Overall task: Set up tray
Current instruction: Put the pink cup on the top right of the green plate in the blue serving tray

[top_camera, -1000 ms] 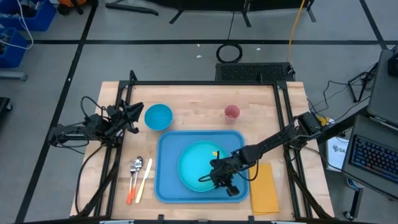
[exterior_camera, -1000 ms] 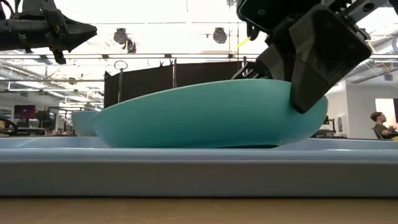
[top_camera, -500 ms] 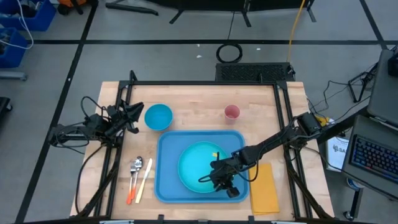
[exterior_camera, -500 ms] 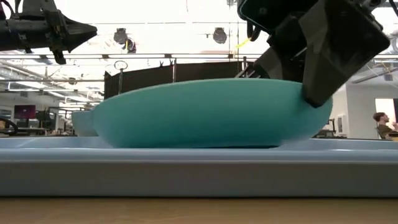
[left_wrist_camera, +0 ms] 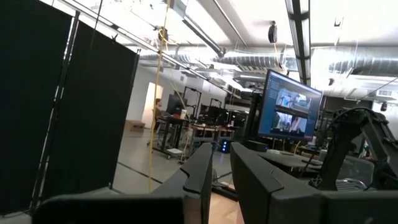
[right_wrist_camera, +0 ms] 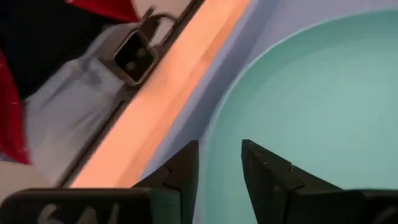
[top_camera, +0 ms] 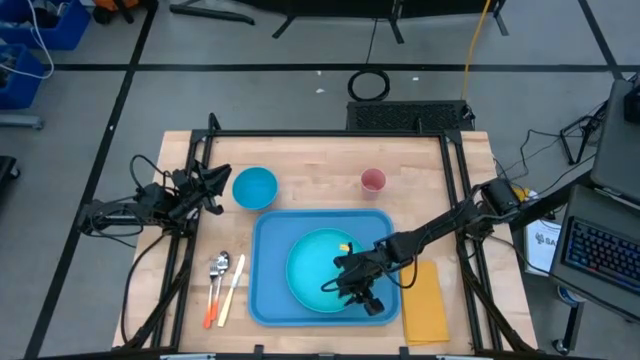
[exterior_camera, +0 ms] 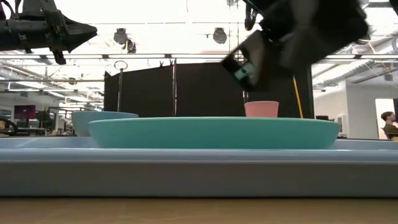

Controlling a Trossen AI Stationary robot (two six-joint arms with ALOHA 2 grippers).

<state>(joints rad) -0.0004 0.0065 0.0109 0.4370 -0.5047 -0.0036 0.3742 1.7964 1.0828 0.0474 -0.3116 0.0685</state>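
Right gripper [top_camera: 360,292] is hovering with fingers slightly parted and gripping nothing, the turquoise plate [top_camera: 320,267] sitting flat on the tray [top_camera: 268,300] just beneath it.

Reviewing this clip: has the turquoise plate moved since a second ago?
Yes. In the low view the plate was tipped up on the tray; now it lies flat, and the right hand has lifted clear above it.
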